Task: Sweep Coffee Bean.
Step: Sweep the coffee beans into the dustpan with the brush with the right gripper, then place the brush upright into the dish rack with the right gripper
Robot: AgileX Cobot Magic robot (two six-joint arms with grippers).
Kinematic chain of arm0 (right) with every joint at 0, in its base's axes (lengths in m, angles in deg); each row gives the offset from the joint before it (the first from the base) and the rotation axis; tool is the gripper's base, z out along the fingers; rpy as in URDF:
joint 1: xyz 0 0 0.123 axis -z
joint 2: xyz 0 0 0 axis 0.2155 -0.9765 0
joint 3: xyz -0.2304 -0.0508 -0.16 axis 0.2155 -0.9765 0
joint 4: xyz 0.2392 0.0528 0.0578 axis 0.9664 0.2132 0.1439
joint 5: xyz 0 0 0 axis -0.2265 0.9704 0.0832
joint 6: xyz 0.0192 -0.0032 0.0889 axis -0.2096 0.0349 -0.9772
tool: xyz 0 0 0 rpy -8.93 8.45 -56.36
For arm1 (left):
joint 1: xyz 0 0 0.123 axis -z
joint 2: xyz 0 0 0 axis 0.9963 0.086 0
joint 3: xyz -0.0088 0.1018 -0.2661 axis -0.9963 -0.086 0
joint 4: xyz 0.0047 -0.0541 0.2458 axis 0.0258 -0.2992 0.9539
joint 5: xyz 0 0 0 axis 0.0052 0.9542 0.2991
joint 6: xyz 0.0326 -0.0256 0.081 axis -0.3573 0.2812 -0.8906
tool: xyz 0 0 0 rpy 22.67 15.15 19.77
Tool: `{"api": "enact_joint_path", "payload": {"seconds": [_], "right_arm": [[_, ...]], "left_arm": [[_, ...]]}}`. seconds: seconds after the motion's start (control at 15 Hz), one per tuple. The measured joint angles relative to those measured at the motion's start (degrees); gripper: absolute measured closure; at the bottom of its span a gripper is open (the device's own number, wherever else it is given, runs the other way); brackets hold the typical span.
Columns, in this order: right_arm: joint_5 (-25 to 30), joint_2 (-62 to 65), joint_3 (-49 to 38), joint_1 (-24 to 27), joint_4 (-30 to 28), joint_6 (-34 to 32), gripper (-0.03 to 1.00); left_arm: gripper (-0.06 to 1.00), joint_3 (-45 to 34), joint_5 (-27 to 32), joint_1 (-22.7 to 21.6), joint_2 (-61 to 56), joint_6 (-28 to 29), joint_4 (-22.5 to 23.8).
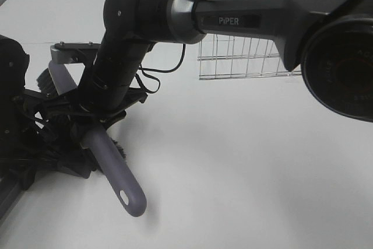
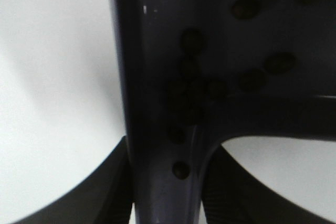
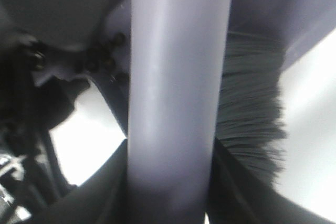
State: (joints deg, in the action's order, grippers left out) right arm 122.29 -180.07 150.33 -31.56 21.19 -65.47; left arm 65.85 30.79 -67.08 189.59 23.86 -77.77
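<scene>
Over by the left edge of the white desk [image 1: 245,173] is where everything's bunched up. Biggest thing in shot is the right arm [image 1: 250,18], which comes in from the right edge and reaches clear across the middle to the left side. Behind it, toward the far edge, sits a wire basket [image 1: 245,56], well apart from the rest.

Next down is the brush [image 1: 119,179]. It has a purple-grey handle and lies tilted, with the hole end pointing at the near edge and the dark bristles [image 3: 252,119] at the other end. The right gripper [image 3: 170,182] is clamped round the handle about midway, fingers [image 3: 102,192] pressed on either side.

The dustpan [image 2: 152,51] is dark purple-grey, and the left gripper [image 2: 165,192] has its jaws closed on the pan's handle. From the high camera I can't really pick the pan out of the black tangle at the left edge.

Smallest is the coffee bean [image 2: 191,95] lot, little dark ovals lying inside the dustpan. Most are clustered where the handle meets the pan, with a few scattered further in. The right wrist view catches several too, just beside the brush handle.
</scene>
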Motion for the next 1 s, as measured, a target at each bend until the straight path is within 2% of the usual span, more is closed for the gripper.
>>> {"api": "enact_joint_path", "payload": {"seconds": [0.33,0.47,0.53,0.87,1.0], "right_arm": [[2.23,0.0,8.59,0.17,-3.78,0.06,0.68],[5.21,0.0,11.4,0.17,-8.42,0.06,0.68],[8.65,0.0,13.81,0.17,-12.66,-0.29,0.68],[15.81,0.69,16.67,0.17,-20.23,-1.78,0.68],[18.28,2.18,16.67,0.29,-24.98,-3.09,0.68]], "left_arm": [[0.61,0.0,0.17,0.0,0.0,-0.23,-0.74],[0.61,0.0,0.17,0.0,0.0,-0.4,-0.74],[0.61,0.0,0.17,0.0,0.0,-0.4,-0.8],[0.61,0.0,0.17,0.0,0.0,-0.4,-1.03],[0.61,0.0,0.11,0.0,0.0,-0.4,-1.43]]}}
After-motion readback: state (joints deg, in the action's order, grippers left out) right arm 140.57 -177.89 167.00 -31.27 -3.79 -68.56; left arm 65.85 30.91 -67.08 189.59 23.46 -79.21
